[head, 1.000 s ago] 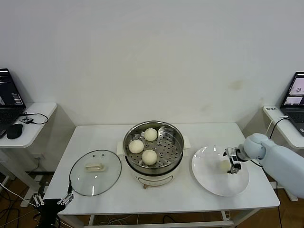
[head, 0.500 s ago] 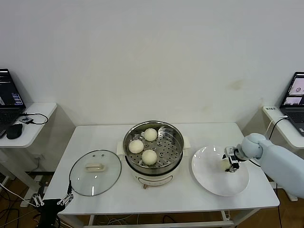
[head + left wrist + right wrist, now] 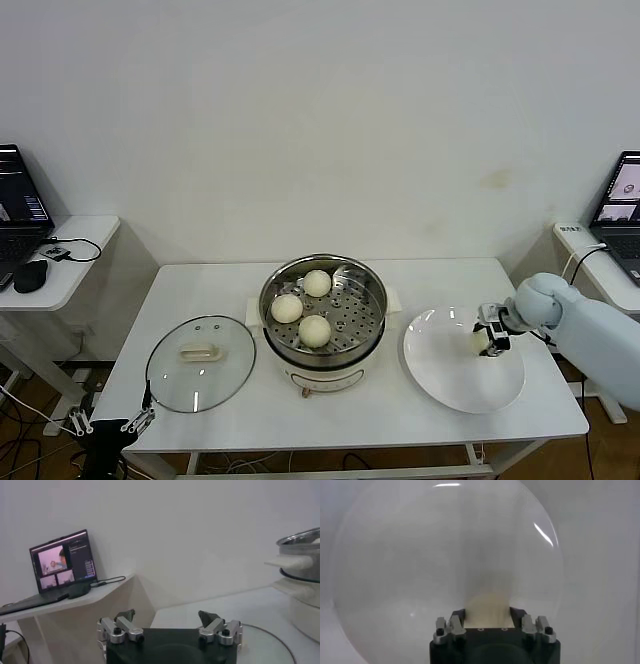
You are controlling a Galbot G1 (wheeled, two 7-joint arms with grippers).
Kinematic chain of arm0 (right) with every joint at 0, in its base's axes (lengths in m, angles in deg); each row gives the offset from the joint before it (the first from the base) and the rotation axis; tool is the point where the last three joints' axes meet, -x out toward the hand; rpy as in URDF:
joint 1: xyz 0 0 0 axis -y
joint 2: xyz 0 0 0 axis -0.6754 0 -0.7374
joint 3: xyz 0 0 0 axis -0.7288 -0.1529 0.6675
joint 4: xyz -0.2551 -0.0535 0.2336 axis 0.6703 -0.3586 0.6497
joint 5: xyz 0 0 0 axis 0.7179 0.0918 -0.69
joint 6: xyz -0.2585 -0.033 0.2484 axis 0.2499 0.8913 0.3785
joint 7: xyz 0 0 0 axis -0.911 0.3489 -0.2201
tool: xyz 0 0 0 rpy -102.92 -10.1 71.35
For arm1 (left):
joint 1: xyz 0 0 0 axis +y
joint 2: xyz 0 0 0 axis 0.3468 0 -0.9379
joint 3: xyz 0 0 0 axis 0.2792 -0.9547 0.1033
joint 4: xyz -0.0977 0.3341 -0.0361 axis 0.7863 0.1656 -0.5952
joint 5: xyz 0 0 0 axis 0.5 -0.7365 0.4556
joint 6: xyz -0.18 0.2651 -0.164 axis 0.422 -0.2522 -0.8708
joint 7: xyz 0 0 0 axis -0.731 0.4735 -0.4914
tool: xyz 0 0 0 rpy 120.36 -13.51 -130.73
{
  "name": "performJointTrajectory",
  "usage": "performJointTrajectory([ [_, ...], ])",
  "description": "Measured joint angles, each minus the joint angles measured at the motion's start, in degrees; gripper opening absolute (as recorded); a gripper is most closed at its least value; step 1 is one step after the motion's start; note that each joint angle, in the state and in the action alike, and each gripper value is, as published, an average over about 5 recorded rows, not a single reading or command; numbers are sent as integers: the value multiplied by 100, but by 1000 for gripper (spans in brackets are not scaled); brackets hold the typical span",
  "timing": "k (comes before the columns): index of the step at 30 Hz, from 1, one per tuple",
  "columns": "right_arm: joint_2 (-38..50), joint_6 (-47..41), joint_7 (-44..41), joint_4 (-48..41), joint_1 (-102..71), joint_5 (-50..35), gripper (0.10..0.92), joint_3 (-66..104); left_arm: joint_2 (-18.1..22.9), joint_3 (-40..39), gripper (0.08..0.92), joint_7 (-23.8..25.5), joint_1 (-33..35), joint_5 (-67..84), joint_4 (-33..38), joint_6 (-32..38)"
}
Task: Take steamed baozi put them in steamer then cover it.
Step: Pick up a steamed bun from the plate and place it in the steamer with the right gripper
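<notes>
Right pincer (image 3: 487, 611) closes on a baozi (image 3: 487, 607) on the plate (image 3: 450, 385); left pincer (image 3: 167, 621) gapes

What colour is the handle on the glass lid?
Cream-white, a short bar on the lid; the head view shows it best.

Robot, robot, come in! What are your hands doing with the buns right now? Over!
Right hand closing on last bun, over plate. Left hand open, parked above table's front left corner. Three buns in steamer; lid off, on table. Nothing in the way.
</notes>
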Motion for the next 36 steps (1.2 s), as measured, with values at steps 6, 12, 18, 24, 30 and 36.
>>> performJointTrajectory([
  [6, 166, -60, -51, 214, 276, -156, 545, -226, -2, -32, 823, -2, -20, 2, 5, 3],
  [12, 324, -152, -99, 497, 690, -364, 535, -506, -15, -44, 823, -3, -26, 1, 14, 4],
  [18, 397, -293, -116, 906, 1353, -711, 535, -937, -19, -75, 823, -1, -63, -3, 20, -2],
  [24, 316, -470, -90, 1329, 2312, -1231, 535, -1591, -29, -108, 823, 1, -114, -3, 8, -5],
  [30, 12, -665, -26, 1644, 3383, -1830, 536, -2299, -61, -111, 823, 2, -168, 33, -32, -5],
  [36, -466, -907, 93, 1849, 4197, -2467, 543, -2867, -71, -104, 823, 2, -219, 83, -75, 5],
])
